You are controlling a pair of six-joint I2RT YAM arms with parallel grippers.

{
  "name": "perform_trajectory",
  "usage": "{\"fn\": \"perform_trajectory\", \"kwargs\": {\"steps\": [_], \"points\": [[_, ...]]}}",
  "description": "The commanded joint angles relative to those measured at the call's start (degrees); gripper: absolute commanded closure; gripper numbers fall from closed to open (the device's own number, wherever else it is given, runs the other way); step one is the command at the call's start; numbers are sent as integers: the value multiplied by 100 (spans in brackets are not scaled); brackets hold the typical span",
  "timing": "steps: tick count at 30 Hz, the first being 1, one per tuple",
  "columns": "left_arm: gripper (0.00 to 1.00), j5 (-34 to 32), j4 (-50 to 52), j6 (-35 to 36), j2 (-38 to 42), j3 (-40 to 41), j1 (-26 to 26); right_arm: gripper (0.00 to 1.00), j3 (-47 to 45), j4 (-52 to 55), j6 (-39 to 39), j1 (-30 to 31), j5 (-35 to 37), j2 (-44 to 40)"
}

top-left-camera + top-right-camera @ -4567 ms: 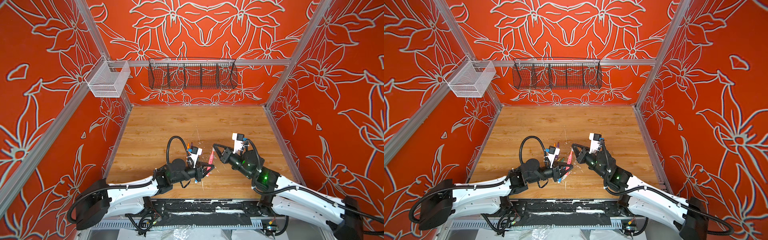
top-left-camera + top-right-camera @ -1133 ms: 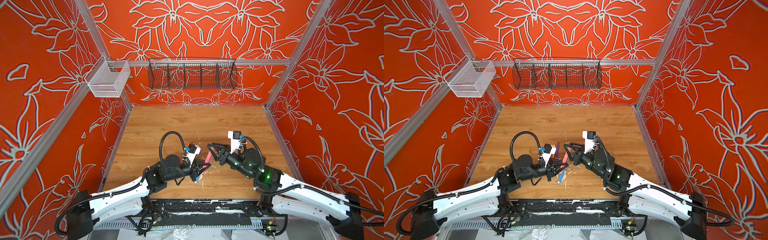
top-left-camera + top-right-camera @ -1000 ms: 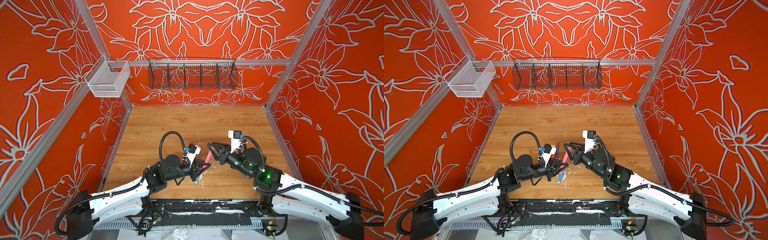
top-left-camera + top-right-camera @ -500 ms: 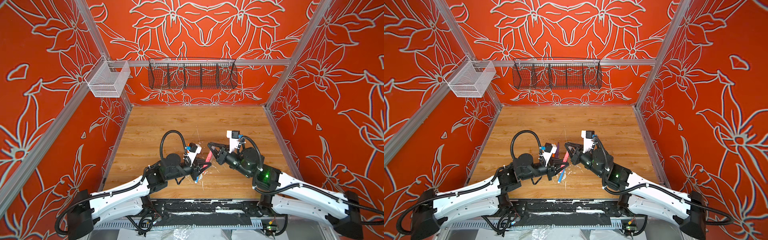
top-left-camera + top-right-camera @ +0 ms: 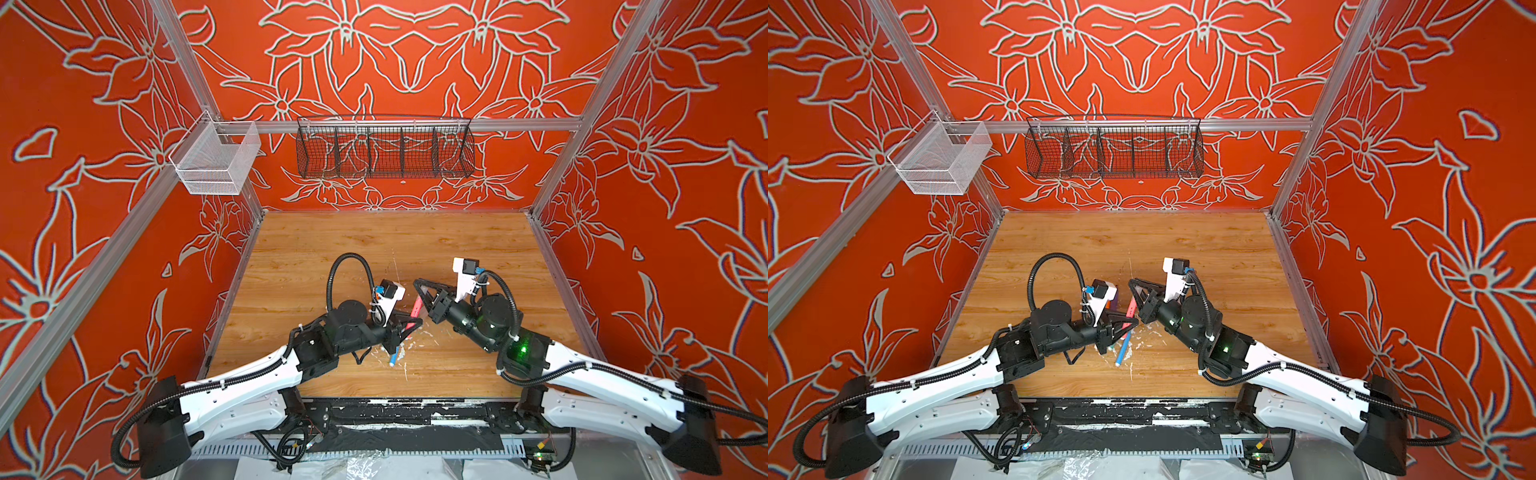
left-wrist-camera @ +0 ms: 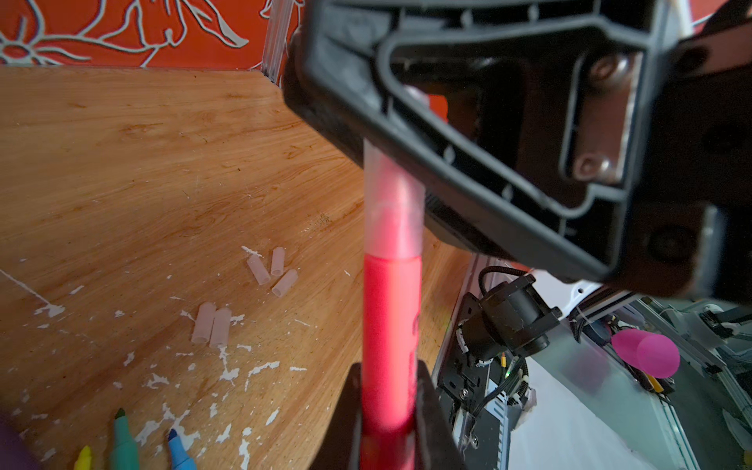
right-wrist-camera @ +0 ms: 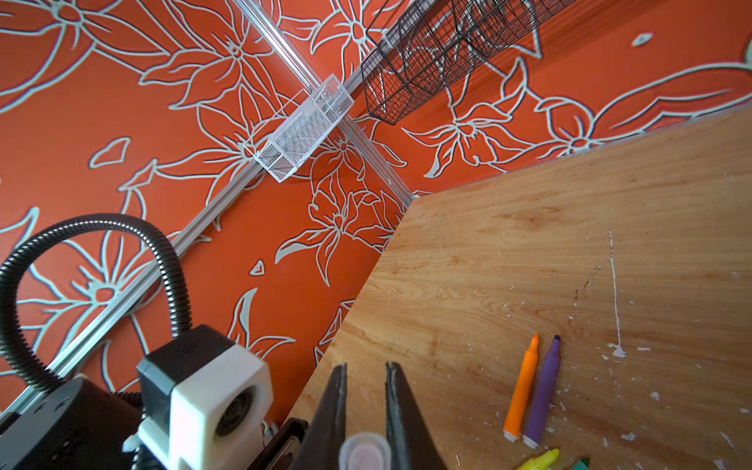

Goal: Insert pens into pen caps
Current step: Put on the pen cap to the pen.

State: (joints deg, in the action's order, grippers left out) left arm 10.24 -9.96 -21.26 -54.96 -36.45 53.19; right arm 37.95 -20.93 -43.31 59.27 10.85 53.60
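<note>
Scuffed wood-grain table, translucent plastic cap, smooth pink pen, black wire-mesh basket

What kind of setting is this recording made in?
Probably a lab robot test cell: aluminium framing carrying printed orange walls, a scuffed wooden tabletop, left arm and right arm mounted at its front.

White mesh bin hangs near black wire basket.

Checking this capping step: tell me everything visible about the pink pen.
The pink pen is a thin plastic marker with a bright pink barrel. It is held clear of the wooden table, its barrel clamped in the left gripper. Its tip end sits inside a translucent cap, which the right gripper is shut on. In both top views it spans the gap between the two grippers.
</note>
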Motion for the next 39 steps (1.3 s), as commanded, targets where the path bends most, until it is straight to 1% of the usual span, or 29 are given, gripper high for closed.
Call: {"fn": "perform_trajectory", "kwargs": {"steps": [1, 5, 7, 11, 16, 23, 28, 32, 35, 39], "points": [[100, -331, -526, 130, 82, -409, -157, 100, -309, 317, -29, 407, -577, 21], [100, -314, -583, 72, 204, -407, -260, 100, -596, 295, -25, 436, -400, -189], [100, -291, -639, 65, 197, -407, -267, 100, -666, 202, -61, 460, -495, -171], [100, -276, -825, 60, 91, -410, -265, 100, -565, 80, -73, 667, -663, 123], [100, -471, -945, 159, 80, -489, -298, 100, -558, -101, -177, 871, -594, 352], [100, -546, -973, 234, 78, -899, -512, 100, -564, -188, -165, 1081, -469, 352], [100, -548, -1046, 332, 65, -1235, -658, 100, -457, -62, -166, 1199, -526, 642], [100, -412, -912, 465, 78, -1484, -714, 100, -684, 81, -248, 1210, -435, 665], [100, -394, -843, 589, 108, -1541, -722, 100, -809, 228, -282, 1219, -622, 558], [100, -377, -777, 776, 201, -1533, -757, 100, -850, 583, -538, 1238, -1202, 534]]}}
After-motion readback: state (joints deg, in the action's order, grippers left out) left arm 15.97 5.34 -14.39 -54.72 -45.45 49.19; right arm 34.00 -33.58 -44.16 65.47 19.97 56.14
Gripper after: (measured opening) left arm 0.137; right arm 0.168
